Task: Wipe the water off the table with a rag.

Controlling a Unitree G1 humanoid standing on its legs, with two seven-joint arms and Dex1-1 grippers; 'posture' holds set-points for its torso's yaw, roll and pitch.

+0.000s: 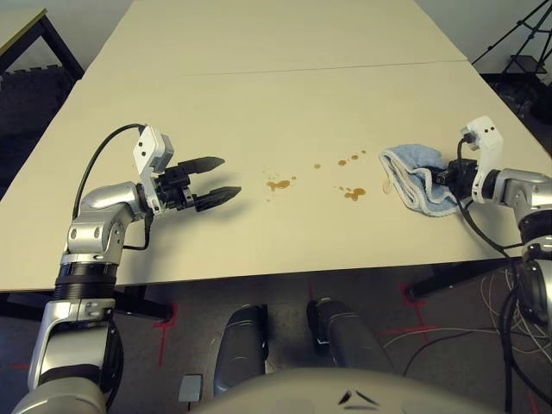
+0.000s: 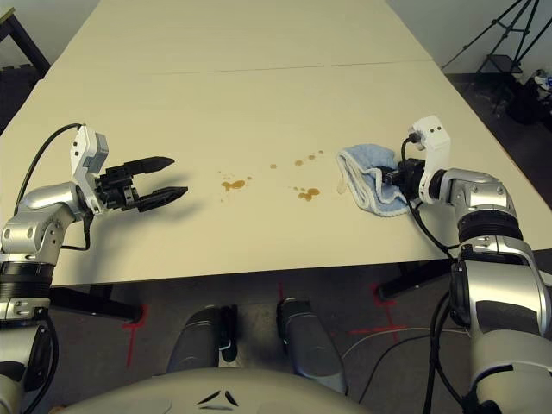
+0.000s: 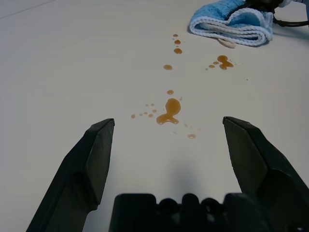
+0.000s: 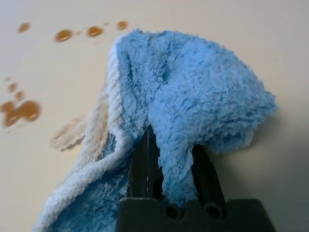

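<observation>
1. Rag [image 1: 417,178]: blue terry cloth with a pale edging, bunched in a loose heap on the table [image 1: 259,103], near its right edge and towards the front. One pale corner sticks out on the side facing the spill.
2. Right gripper [image 2: 398,178]: fingers pinched together on a fold of the rag at the heap's right side; in the right wrist view the pile swells up around both fingers [image 4: 145,166].
3. Left gripper [image 1: 212,180]: fingers spread apart, holding nothing, hovering low over the table near its left front, pointing towards the spill.
4. Water [image 1: 278,184]: amber-brown drops and small splotches in a scatter across the front middle of the table. One patch sits near the left gripper's tips; another [image 1: 354,194] lies just beside the rag; smaller dots [image 1: 348,160] trail towards the back.
5. Handling, judged: the rag looks soft, light and limp, so it will drape and drag, not slide as a pad. A pinch on one fold may leave most of the cloth trailing; a hold deep in the bunch should keep more of it flat on the table. The pile should soak up the drops readily.
6. Surface: pale beige, matte, smooth, with a thin seam running across further back. Likely low friction, so the cloth should sweep easily; thin smears are the risk.
7. Room: dark floor with red tape marks and loose cables under the right front corner; a black tripod [image 1: 526,43] beyond the right edge; a second table's corner [image 1: 21,26] at the far left.
</observation>
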